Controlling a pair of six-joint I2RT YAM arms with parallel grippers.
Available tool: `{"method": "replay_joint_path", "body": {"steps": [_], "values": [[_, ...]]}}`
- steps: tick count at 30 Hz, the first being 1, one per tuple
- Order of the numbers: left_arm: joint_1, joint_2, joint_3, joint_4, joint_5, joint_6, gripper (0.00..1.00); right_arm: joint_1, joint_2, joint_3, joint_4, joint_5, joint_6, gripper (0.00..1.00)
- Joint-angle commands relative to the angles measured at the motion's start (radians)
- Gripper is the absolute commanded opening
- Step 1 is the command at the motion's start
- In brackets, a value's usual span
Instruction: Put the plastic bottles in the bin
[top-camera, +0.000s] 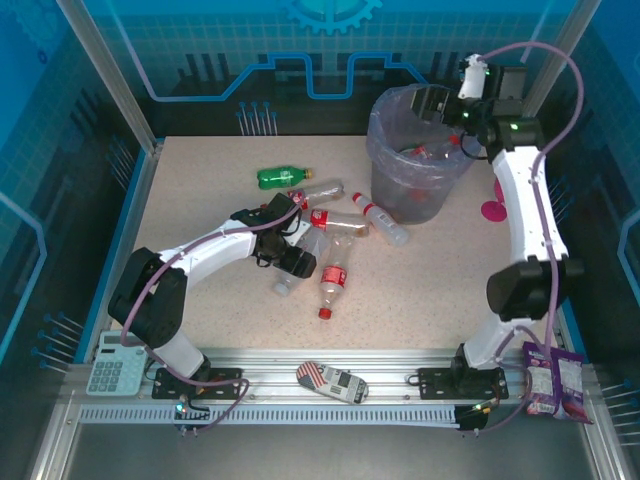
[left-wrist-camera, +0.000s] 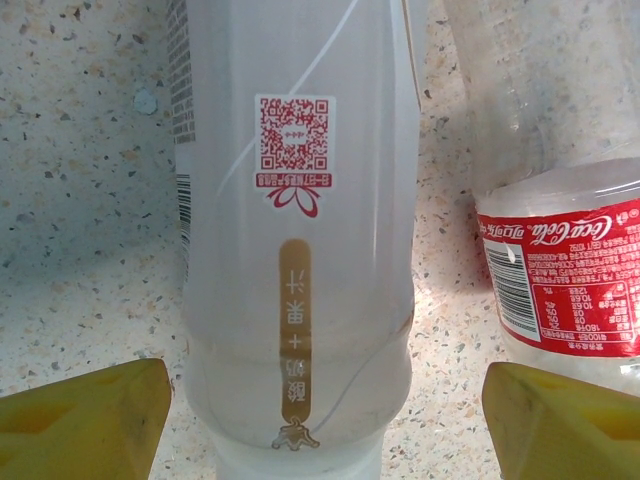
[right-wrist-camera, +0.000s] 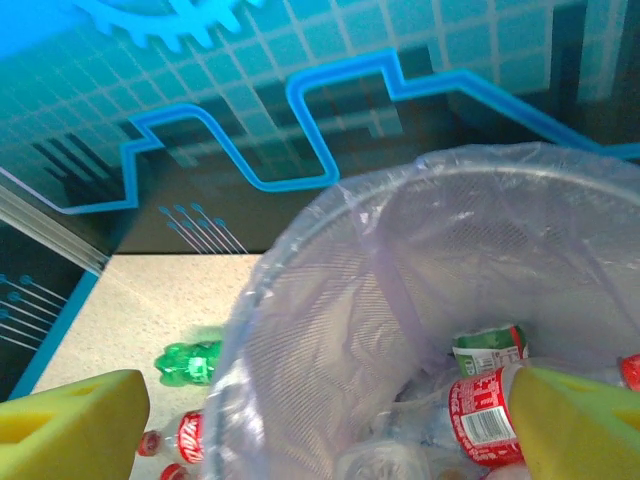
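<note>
We see the bin (top-camera: 418, 190), a grey bucket lined with a lilac bag, at about 1 o'clock on the speckled counter (top-camera: 200, 200). The right jaws hang over its far rim, spread wide and gripping nothing; in the right wrist view the yellow pads (right-wrist-camera: 70, 420) stand far apart above the bag's mouth. Inside the bin lie a red-labelled bottle (right-wrist-camera: 480, 412) and a green-labelled bottle (right-wrist-camera: 488, 350), among other clear ones.

Mid-counter we find a loose cluster of plastic bottles (top-camera: 335, 222), most with red labels and caps. The green bottle (top-camera: 283, 177) lies alone at 11 o'clock from them. The left jaws sit low at the cluster's 9 o'clock edge. In the left wrist view they are open and straddle a milky white bottle (left-wrist-camera: 300, 250) bearing a QR code, one pad (left-wrist-camera: 90, 420) on either side, neither touching it. Just beside that bottle, at 3 o'clock, lies a Coca-Cola bottle (left-wrist-camera: 565, 290).

A calculator (top-camera: 118, 365) rests at 7 o'clock by the near rail, snack packets (top-camera: 555, 382) at 5 o'clock.
</note>
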Motion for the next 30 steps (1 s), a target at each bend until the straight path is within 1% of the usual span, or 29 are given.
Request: {"method": "replay_joint_path", "body": {"steps": [1,5,9,13,18,20,24,27,30], "values": [[-0.007,-0.031,0.011,-0.043,0.025,0.023,0.82,0.002,-0.098,-0.101,-0.017,-0.032,0.0,0.93],[-0.007,-0.033,0.004,-0.053,0.019,0.034,0.82,0.003,-0.228,-0.273,0.019,-0.021,0.028,0.93],[-0.008,0.005,0.006,-0.049,0.031,0.037,0.82,0.002,-0.323,-0.42,0.033,-0.008,0.056,0.92],[-0.007,0.039,0.005,-0.026,0.046,0.036,0.87,0.002,-0.374,-0.506,0.038,-0.015,0.083,0.92],[-0.007,0.084,-0.004,0.008,0.052,0.032,0.86,0.001,-0.403,-0.567,0.073,-0.046,0.12,0.92],[-0.007,0.101,-0.005,0.013,0.049,0.031,0.84,0.0,-0.406,-0.572,0.082,-0.048,0.126,0.92],[-0.007,0.11,-0.011,0.038,0.045,0.024,0.76,0.001,-0.395,-0.57,0.099,-0.067,0.138,0.92],[-0.008,0.122,-0.01,0.046,0.046,0.019,0.67,0.002,-0.389,-0.572,0.112,-0.071,0.146,0.92],[-0.008,0.124,-0.009,0.046,0.043,0.02,0.64,0.003,-0.386,-0.572,0.118,-0.08,0.153,0.92]]}}
